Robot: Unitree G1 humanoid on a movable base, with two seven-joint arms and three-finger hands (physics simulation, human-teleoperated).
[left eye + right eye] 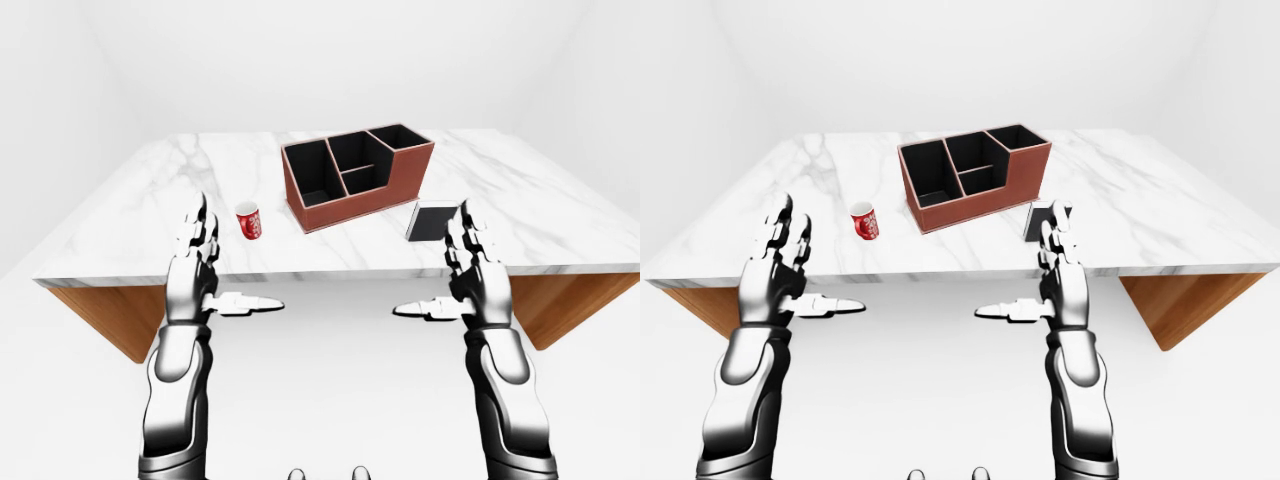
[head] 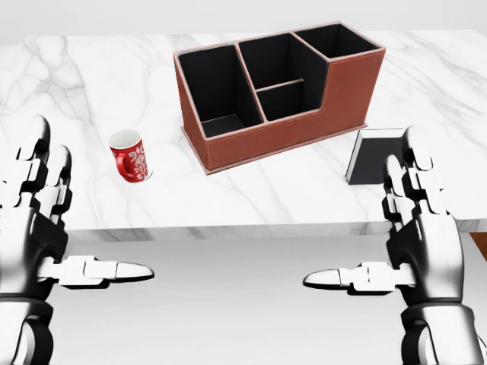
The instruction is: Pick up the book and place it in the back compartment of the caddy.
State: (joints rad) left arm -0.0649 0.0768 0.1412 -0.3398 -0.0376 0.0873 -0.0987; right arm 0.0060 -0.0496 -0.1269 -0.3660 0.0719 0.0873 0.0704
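Caddy [image 2: 281, 129] of red-brown leather with black lining, set on the marble desk [image 2: 91, 91], all compartments showing only bare black walls; red mug [image 2: 129, 156] standing upright to the left. Book [image 2: 373, 156] dark and upright on the desk just right of the caddy, near the edge. Left hand [image 2: 34, 220] and right hand [image 2: 422, 228] raised below the desk edge, fingers [image 2: 415, 163] spread, thumbs pointing inward, holding nothing.

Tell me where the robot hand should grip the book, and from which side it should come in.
The book stands upright on the marble table, just right of the caddy in the head view. Probably best to pinch it across its top edge, coming from above with the right robot hand, which is open and closest. Upright and thin, it offers its top edge.
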